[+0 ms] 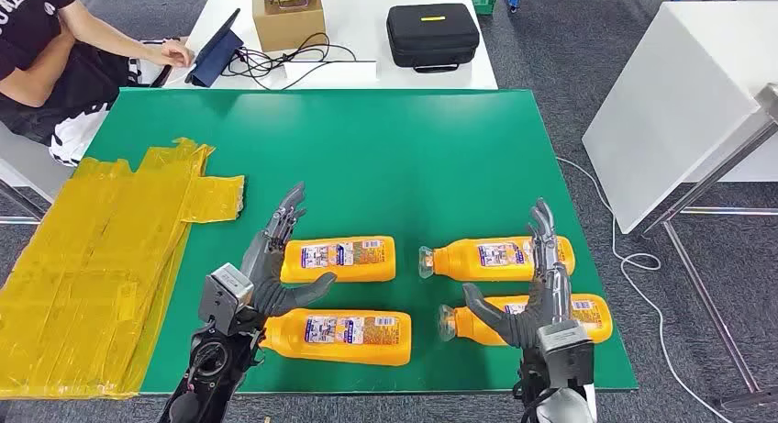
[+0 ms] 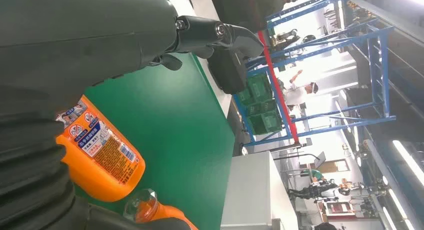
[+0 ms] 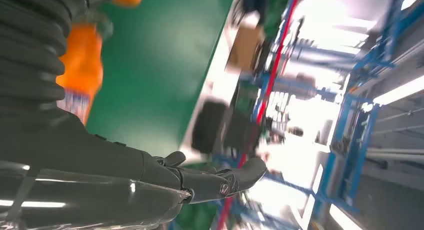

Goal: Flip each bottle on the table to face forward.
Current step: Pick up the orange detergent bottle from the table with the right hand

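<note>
Several orange bottles lie on their sides on the green table (image 1: 385, 157) in the head view. The far left bottle (image 1: 338, 259) and near left bottle (image 1: 339, 336) show printed labels. The far right bottle (image 1: 495, 257) and near right bottle (image 1: 587, 313) have clear caps pointing left. My left hand (image 1: 275, 258) hovers open at the left ends of the left pair, thumb between them. My right hand (image 1: 537, 290) is open over the right pair, fingers spread above the far one. The left wrist view shows a labelled bottle (image 2: 100, 155) and a capped bottle (image 2: 150, 210).
Yellow plastic sheeting (image 1: 101, 258) covers the table's left part. A person (image 1: 55, 65) sits at the far left by a white table (image 1: 367, 28) holding a tablet, a cardboard box (image 1: 287, 19) and a black case (image 1: 431, 35). Another white table (image 1: 679, 102) stands to the right.
</note>
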`<action>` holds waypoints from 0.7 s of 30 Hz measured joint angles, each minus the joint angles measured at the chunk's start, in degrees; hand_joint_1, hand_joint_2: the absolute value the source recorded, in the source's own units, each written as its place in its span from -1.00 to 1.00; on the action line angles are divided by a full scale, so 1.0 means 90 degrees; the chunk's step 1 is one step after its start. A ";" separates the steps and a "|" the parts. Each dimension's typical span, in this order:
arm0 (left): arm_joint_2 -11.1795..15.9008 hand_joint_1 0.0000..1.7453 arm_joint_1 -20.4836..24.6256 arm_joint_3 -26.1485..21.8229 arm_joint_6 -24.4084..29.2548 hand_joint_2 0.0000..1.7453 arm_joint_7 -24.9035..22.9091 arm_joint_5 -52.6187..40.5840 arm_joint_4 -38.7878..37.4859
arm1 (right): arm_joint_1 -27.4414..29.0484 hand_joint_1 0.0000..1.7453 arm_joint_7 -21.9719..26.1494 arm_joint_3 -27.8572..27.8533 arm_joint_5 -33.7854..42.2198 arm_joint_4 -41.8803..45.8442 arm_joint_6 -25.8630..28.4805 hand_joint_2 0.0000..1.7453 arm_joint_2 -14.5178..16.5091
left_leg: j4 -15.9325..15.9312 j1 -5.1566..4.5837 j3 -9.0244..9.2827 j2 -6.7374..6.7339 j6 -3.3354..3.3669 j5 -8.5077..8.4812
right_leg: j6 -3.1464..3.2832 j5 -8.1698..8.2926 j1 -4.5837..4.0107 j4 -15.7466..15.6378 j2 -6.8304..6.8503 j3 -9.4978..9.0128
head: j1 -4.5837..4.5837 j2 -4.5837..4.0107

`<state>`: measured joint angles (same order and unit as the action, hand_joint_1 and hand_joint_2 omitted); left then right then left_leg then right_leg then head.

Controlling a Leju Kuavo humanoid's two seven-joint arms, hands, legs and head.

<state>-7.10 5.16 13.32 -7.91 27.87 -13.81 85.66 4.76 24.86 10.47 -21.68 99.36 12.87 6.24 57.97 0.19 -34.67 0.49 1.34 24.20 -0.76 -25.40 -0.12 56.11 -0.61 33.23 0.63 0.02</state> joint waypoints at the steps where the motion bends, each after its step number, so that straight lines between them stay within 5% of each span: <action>1: 0.0000 -1.00 0.0009 0.0000 -0.0001 1.00 -0.0007 0.0000 0.0000 | -0.0002 -1.00 -0.0054 0.0000 -0.0226 0.0030 0.0111 1.00 -0.0008 | 0.0000 0.0000 0.0000 0.0000 0.0000 0.0000 | 0.0000 0.0000 0.0000 0.0000 0.0000 0.0000 | 0.0000 0.0000; 10: 0.0000 -1.00 0.0164 -0.0013 -0.0005 1.00 -0.0041 0.0038 -0.0029 | -0.0026 -1.00 -0.0672 -0.0100 -0.2238 0.0287 0.0818 1.00 -0.0312 | 0.0000 0.0000 0.0001 -0.0001 0.0000 0.0000 | 0.0000 0.0000 0.0000 0.0000 0.0000 -0.0001 | 0.0000 0.0000; 21: 0.0000 -1.00 0.0131 -0.0163 -0.0007 1.00 -0.0019 0.0078 -0.0051 | -0.0225 -1.00 -0.1365 -0.0358 -0.3175 0.0245 0.0237 1.00 -0.0668 | 0.0000 0.0000 -0.0001 0.0000 0.0000 0.0000 | 0.0000 0.0000 0.0000 0.0000 0.0000 -0.0002 | 0.0000 0.0000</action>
<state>-7.10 6.34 11.85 -7.98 27.70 -13.11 85.20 2.74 12.58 7.24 -50.25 101.57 15.00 0.23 57.97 0.19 -34.67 0.50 1.34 24.20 -0.76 -25.40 -0.13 56.11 -0.60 33.22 0.63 0.02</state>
